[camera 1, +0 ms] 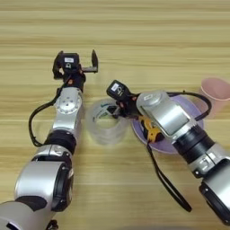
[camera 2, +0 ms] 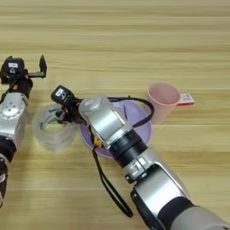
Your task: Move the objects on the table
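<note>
A clear wide tape roll stands on the table between my two arms. My right gripper reaches in from the right and sits at the roll's right rim, its fingertips hidden against the roll. Under that forearm lies a round lavender plate. A yellow-black gadget rests on the plate's left edge, and its long black strap trails toward the table's near side. My left gripper is beyond the roll, up and to its left, open and holding nothing.
A pink cup stands upright just right of the plate, with a small red-and-white item beside it. A black cable from the right arm loops over the plate's far side.
</note>
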You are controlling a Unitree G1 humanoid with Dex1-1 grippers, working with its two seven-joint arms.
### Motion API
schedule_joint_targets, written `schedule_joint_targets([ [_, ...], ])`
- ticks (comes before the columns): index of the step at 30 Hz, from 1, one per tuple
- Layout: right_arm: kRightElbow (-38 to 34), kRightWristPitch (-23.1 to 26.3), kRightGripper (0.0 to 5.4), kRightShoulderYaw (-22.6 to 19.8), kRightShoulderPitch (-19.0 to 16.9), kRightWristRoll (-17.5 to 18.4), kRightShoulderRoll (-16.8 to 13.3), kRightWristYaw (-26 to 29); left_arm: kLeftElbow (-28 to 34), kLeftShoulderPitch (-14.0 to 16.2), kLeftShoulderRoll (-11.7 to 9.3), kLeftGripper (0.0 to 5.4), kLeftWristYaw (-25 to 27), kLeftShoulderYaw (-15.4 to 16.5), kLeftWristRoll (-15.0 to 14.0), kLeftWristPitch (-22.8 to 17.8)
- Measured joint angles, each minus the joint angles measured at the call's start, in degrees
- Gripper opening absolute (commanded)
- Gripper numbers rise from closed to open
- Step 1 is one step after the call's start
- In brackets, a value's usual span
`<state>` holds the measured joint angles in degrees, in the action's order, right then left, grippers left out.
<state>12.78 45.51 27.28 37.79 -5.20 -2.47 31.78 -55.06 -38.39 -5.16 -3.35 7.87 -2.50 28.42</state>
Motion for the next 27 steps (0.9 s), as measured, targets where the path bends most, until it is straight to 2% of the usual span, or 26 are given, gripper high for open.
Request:
schedule_joint_targets([
  [11,-11.6,5.9,1.22,-1.3,-2.5,2.1,-2.9,0.3,-0.2,0.0,0.0,5.4,0.0,-0.1,0.0,-0.4],
  [24,-22.8,11.7,1.17,-4.8,-2.6,5.6,-4.4,-0.6,-0.4,0.0,0.0,5.4,0.0,-0.1,0.0,-0.5],
  [27,-27.9,14.0,1.17,-6.6,-2.9,6.9,-6.0,-0.8,-0.5,0.0,0.0,5.4,0.0,-0.2,0.1,-0.5],
])
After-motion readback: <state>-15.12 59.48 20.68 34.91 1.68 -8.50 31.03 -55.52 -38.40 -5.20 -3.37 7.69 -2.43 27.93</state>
